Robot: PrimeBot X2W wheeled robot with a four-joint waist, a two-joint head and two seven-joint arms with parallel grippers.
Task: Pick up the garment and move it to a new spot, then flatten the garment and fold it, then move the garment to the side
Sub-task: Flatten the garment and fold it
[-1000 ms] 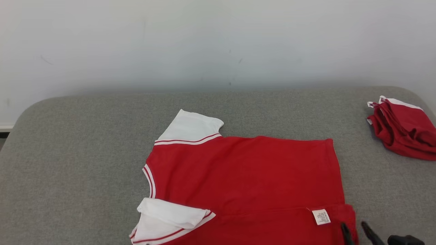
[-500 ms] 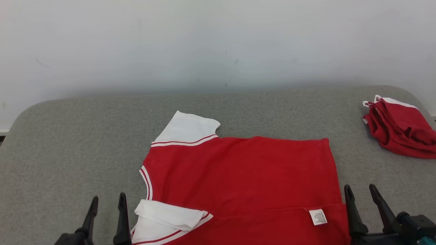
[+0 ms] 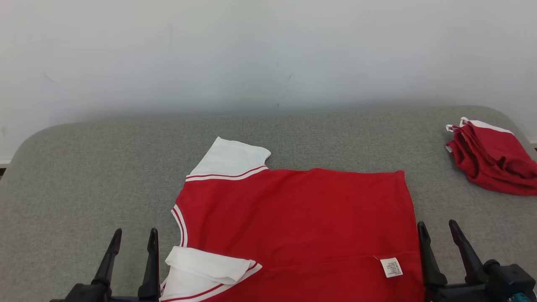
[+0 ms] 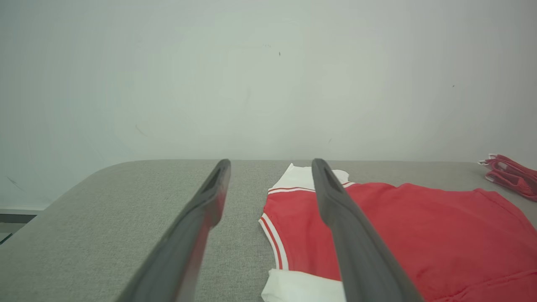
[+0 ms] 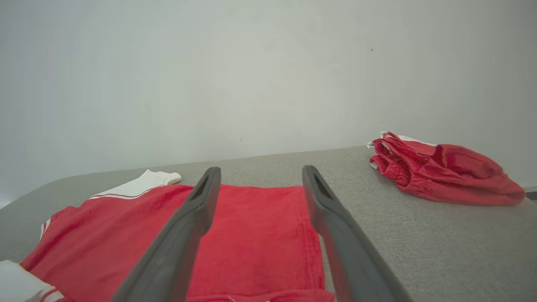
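The garment [image 3: 293, 218] is a red T-shirt with white sleeves, lying spread on the grey padded table [image 3: 105, 167], neck to the left, near edge folded over with a white label showing. My left gripper [image 3: 134, 235] stands open at the lower left, just left of the folded near sleeve, holding nothing. At the shirt's hem corner on the lower right, my right gripper [image 3: 436, 226] is open and empty too. The left wrist view shows the garment [image 4: 398, 226] right of the open fingers [image 4: 209, 197]. In the right wrist view the garment [image 5: 235, 235] lies under the open fingers [image 5: 323, 201].
A second red garment [image 3: 491, 157] lies bunched at the table's far right edge, also seen as a heap [image 5: 440, 172] in the right wrist view. A pale wall [image 3: 268, 54] rises directly behind the table. Bare grey surface lies left of the shirt.
Both grippers have opened wide and risen into view beside the shirt's near corners. The head camera has shifted slightly. The shirt lies as before.
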